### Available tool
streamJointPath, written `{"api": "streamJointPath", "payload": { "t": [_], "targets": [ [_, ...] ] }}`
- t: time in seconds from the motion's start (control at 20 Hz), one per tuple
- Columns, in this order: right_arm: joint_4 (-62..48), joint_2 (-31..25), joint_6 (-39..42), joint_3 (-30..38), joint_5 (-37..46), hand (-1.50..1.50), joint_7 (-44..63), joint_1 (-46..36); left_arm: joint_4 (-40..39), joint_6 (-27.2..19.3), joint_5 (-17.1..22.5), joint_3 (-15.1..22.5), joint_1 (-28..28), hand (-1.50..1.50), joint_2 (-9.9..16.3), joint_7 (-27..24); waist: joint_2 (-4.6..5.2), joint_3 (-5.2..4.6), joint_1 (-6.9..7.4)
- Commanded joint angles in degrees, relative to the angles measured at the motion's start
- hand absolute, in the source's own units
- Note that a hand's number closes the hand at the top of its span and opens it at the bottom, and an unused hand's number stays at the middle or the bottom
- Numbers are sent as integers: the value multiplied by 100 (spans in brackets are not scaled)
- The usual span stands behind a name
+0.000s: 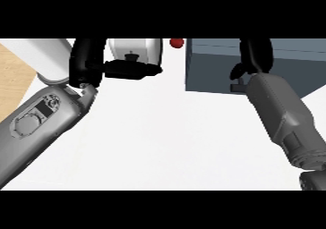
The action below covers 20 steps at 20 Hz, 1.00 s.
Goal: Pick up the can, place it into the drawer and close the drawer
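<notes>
Nearest you are the two grey forearms, rising from the lower edge. Follow the left one up to the left hand (pixel 86 62): its black fingers hang curled with nothing in them, just left of a white-and-black appliance (pixel 134 58) at the top edge. To the right of that a small red object (pixel 177 43) peeks in at the top; it may be the can, but too little shows to say. If so, it stands between the appliance and the drawer (pixel 212 67), just beside the drawer's left corner. Expect a can to be light, stiff and smooth-walled, so take it round the middle of its side. Further right, the blue-grey drawer box lies under the right hand (pixel 248 62), whose fingers curl down over it; you cannot tell whether they hold anything.
</notes>
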<state>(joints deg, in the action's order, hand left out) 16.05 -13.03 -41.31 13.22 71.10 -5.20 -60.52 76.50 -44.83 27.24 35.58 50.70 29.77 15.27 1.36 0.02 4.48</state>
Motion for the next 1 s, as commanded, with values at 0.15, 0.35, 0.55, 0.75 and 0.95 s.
{"api": "streamJointPath", "payload": {
  "t": [0.15, 0.35, 0.55, 0.75, 0.95],
  "targets": [
    [-59, 156, 74, 513, -632, -150, -630, -498, 124, 162, -61, -121, -235, -150, 116, -151, 73, 21, 109],
    [107, 411, 233, 1034, -1308, -150, -1160, -537, 112, 151, -69, -172, -380, -150, 157, -176, 52, 29, 64],
    [227, 561, 374, 1504, -1883, -150, -1650, -525, 336, 159, -83, -207, -559, -150, 258, -205, 8, 32, 88],
    [234, 544, 913, 1895, -2363, -150, -1970, -739, 460, 143, -73, -275, -727, -150, 251, -231, -28, 22, 10],
    [289, 810, 1175, 2433, -3002, -150, -2033, -872, 517, 127, -148, -226, -953, -150, 252, -302, -55, 18, -59]
  ]
}}
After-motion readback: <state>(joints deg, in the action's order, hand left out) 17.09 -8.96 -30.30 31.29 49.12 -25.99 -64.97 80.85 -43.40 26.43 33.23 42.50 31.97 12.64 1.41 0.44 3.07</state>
